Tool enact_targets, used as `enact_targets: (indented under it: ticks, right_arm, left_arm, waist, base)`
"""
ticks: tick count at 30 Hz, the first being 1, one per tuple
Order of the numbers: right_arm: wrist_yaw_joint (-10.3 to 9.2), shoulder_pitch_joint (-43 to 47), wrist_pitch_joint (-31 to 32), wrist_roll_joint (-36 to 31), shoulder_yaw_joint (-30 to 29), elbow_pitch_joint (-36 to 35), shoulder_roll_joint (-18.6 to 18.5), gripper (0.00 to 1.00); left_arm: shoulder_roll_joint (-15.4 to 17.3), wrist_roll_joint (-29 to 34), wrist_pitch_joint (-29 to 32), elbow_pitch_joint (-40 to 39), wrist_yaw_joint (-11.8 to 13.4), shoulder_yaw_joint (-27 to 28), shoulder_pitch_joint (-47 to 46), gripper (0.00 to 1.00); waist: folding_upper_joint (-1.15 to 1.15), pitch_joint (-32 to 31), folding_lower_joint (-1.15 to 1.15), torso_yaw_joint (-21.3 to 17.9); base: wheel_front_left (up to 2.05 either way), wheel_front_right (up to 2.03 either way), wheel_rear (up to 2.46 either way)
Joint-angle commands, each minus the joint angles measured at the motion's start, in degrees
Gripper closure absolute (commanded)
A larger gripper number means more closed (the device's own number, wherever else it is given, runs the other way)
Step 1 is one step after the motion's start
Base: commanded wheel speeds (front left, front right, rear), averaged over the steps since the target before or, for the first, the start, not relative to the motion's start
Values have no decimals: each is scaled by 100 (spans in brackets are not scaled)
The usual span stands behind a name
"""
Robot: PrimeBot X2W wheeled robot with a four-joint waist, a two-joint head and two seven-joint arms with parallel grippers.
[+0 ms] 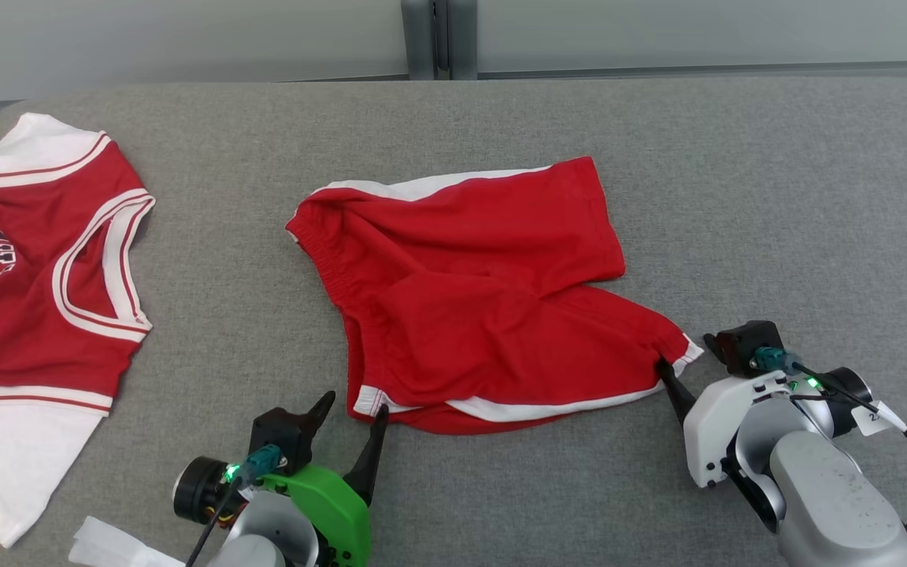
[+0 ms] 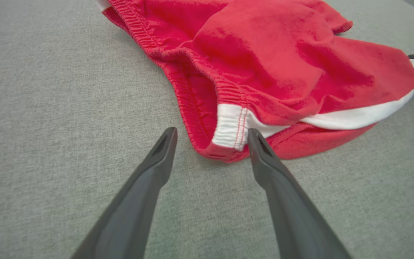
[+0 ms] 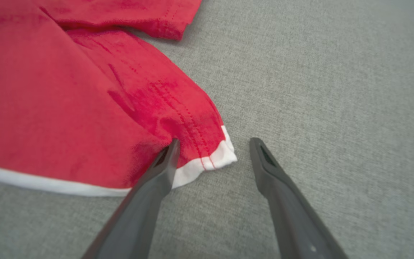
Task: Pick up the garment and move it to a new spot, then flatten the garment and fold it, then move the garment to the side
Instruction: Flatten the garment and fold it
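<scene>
Now the red shorts (image 1: pixel 477 299) lie crumpled on the desk (image 1: pixel 776 197) — left gripper (image 2: pixel 210 131) fingers spread wide at the waistband corner, right gripper (image 3: pixel 214 141) fingers wide too, straddling the hem corner.

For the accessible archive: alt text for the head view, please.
Crumpled red shorts with white trim lie on a grey fabric surface, an open gripper at each near corner: left gripper at the waistband, right gripper at a leg hem. A red-and-white jersey lies at the far left.
</scene>
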Motion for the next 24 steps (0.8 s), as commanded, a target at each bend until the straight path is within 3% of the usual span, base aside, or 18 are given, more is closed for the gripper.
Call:
enact_targets:
  ticks: [1,13,14,15,16,17,21,24]
  right_arm:
    - [-8,-38,-44,40,48,93,-19,0]
    - [-8,-210,-213,295,414,457,-38,0]
    - [-8,-226,-218,337,443,485,-28,0]
    - [-8,-233,-226,378,482,503,-12,23]
    - [-6,-235,-246,450,554,519,25,63]
    - [-2,-216,-224,563,658,525,65,100]
    - [-4,-144,-289,1267,818,364,66,100]
    - [-4,13,-471,2077,651,-331,-2,100]
  left_arm:
    - [39,-20,-25,47,6,7,-103,0]
    - [52,-107,-190,168,6,-105,-219,0]
    - [51,-139,-170,159,6,-118,-222,23]
    - [58,-163,-138,159,6,-145,-226,78]
    - [99,-144,-143,150,5,-183,-231,100]
    - [133,-149,-118,153,5,-252,-225,100]
    - [247,-413,-171,-6,4,-378,-81,100]
    - [304,-781,-142,-587,4,-301,97,100]
  waist:
    - [0,13,0,-16]
    - [0,110,0,-92]
    - [0,115,0,-100]
    - [0,117,0,-107]
    - [0,109,0,-127]
    - [0,103,0,-147]
    - [0,-7,0,-250]
    - [0,-113,0,-337]
  base:
    - [0,0,0]
    - [0,0,0]
    - [0,0,0]
    - [0,0,0]
    - [0,0,0]
    - [0,0,0]
    - [0,0,0]
    - [0,0,0]
